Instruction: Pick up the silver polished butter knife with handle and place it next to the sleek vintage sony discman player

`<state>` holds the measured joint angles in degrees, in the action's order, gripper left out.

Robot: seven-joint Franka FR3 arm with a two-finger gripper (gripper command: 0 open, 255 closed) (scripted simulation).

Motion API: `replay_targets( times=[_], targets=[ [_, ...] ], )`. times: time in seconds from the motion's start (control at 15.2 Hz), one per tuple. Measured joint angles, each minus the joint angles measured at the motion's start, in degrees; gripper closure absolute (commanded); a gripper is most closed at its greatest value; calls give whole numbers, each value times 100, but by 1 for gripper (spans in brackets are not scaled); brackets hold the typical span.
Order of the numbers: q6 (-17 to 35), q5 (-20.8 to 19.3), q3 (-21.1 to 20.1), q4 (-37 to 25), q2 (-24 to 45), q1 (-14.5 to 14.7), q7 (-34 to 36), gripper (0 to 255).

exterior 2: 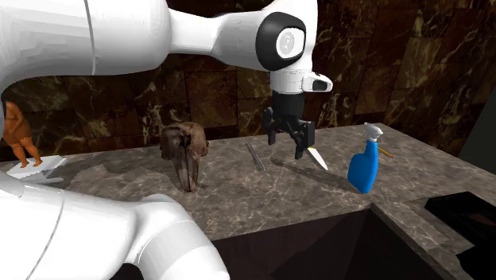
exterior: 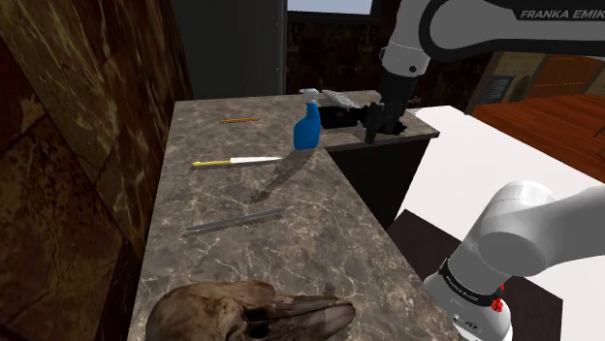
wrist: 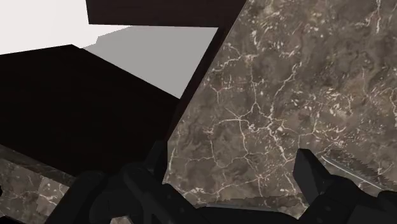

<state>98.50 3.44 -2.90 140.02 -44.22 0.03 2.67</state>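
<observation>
The silver butter knife point(exterior: 235, 220) point(exterior 2: 255, 155) lies flat on the marble counter point(exterior: 291, 252), between the skull and a yellow-handled knife. My black gripper point(exterior: 376, 124) point(exterior 2: 288, 141) point(wrist: 230, 159) hangs open above the counter near its inner edge, with nothing between its fingers. In the second exterior view it is just to the right of the butter knife. A grey toothed blade point(wrist: 347, 165) shows beside one fingertip in the wrist view. The black Discman point(exterior: 339, 118) point(exterior 2: 465, 213) sits on the far arm of the counter, behind the blue spray bottle.
A blue spray bottle point(exterior: 307, 126) point(exterior 2: 363, 167) stands upright near the counter's inner corner. A yellow-handled, white-bladed knife point(exterior: 238, 161) point(exterior 2: 318, 159), a pencil point(exterior: 238, 119) and a brown animal skull point(exterior: 252, 310) point(exterior 2: 184, 155) also lie on the counter. A stone wall point(exterior: 78, 116) backs it.
</observation>
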Motion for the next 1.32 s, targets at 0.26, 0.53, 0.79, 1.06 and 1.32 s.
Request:
replay_targets(
  times=[0.26,0.53,0.79,1.06,1.32],
  targets=[
    [219,-6,-40,-184,441,145,-259,0],
    [732,-20,-147,-470,1310,398,-730,0],
    [1119,-60,-273,-851,2141,629,-1206,0],
    [1375,-121,-469,-1324,2939,862,-1594,0],
    [1645,-243,-678,-1772,3731,1072,-1964,0]
  ],
)
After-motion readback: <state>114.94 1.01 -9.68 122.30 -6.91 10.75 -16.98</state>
